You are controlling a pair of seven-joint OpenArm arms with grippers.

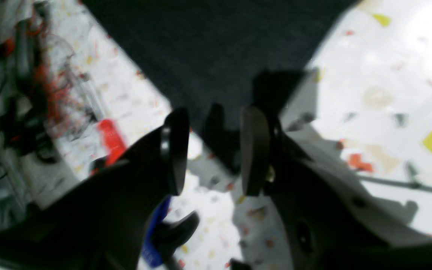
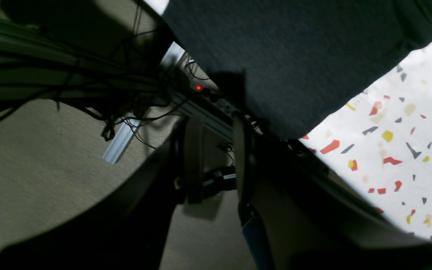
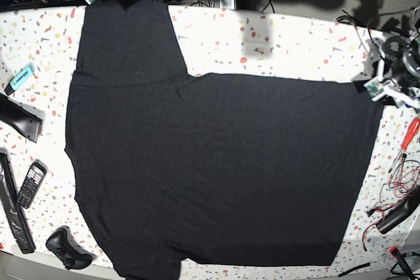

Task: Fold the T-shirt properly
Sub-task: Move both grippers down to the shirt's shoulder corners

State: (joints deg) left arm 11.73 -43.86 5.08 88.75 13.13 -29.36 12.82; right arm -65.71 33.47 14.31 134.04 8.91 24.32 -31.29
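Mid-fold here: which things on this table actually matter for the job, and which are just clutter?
Job: T-shirt; left end effector; right end effector.

Clutter: mobile phone; game controller; teal marker; red-handled screwdriver.

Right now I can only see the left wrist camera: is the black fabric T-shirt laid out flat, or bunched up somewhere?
Observer: Flat. The black fabric T-shirt is spread across the speckled white table.
Operator: And the right gripper?
Observer: The right gripper is mostly shut and empty, just off the end of a sleeve.
Operator: Anything lying close to the shirt?
Observer: A black keypad phone lies beside it on the table, not touching.
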